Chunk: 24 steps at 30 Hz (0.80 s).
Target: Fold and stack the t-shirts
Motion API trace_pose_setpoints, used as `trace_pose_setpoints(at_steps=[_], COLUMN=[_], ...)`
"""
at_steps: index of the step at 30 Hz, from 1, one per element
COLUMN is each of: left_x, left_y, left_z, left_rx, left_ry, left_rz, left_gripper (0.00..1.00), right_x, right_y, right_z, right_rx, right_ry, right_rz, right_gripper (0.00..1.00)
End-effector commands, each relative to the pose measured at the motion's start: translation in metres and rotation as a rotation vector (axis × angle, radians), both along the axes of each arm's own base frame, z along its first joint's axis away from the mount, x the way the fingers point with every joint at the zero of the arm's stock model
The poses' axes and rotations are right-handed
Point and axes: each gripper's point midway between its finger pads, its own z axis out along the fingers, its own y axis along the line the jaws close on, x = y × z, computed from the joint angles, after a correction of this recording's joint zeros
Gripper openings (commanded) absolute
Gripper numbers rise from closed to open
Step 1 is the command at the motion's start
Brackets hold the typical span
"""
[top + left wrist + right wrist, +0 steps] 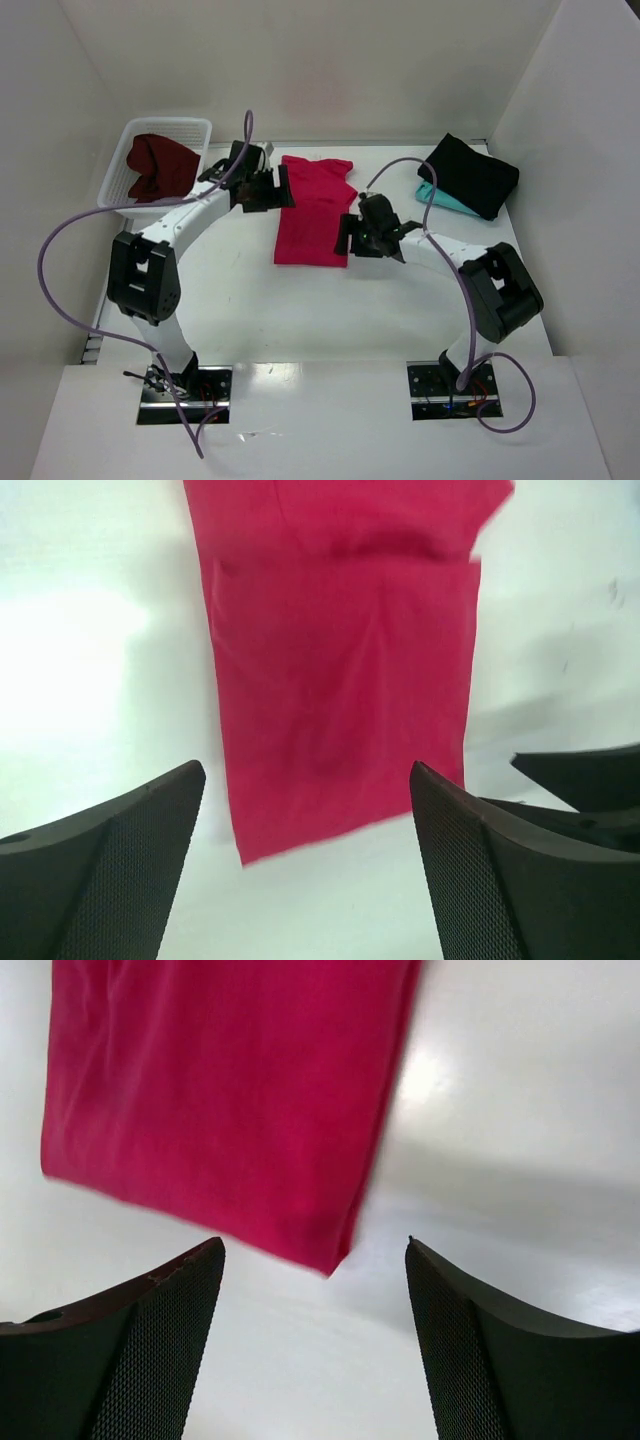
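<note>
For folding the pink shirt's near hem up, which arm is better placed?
Right, probably: the right tool hovers open beside the pink shirt, near corner framed in its wrist view; the left tool is by the far end.

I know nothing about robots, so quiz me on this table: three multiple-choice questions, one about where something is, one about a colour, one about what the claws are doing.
1. Where is the dark red shirt?
A. on the floor
B. in the white basket
C. draped over an arm

2. What colour is the shirt under the black shirt?
A. yellow
B. white
C. teal

3. What are the left claw and right claw doing?
A. both open, holding nothing
B. both clamped on cloth
C. one lifting a shirt

Answers:
1 B: it sits bunched inside the basket at the far left.
2 C: the edge of a teal shirt peeks out beneath the black one.
3 A: each wrist view shows spread fingers over the pink shirt, gripping nothing.
</note>
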Motion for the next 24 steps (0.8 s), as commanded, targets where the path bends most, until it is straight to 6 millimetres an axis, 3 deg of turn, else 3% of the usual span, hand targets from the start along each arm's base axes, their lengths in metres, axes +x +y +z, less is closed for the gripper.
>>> trace_pose_setpoints(at_steps=[1, 6, 13, 24], left_x=[-0.042, -0.076, -0.081, -0.091], left_y=[-0.001, 0.002, -0.002, -0.010], left_z=[-0.050, -0.079, -0.094, -0.121], left_rx=[-0.014, -0.019, -0.042, -0.057], left_ry=[0.143, 0.222, 0.248, 0.309], left_rz=[-0.041, -0.043, -0.050, -0.079], left_gripper=[0.90, 0.87, 0.83, 0.80], right_x=[-0.027, -0.042, -0.038, -0.028], right_y=[0.025, 0.024, 0.015, 0.023], right_z=[0.004, -0.014, -0.018, -0.038], right_rx=[0.048, 0.047, 0.008, -0.001], right_ry=[0.019, 0.058, 0.042, 0.069], right_rz=[0.044, 0.027, -0.022, -0.015], right_gripper=[0.79, 0.79, 0.74, 0.62])
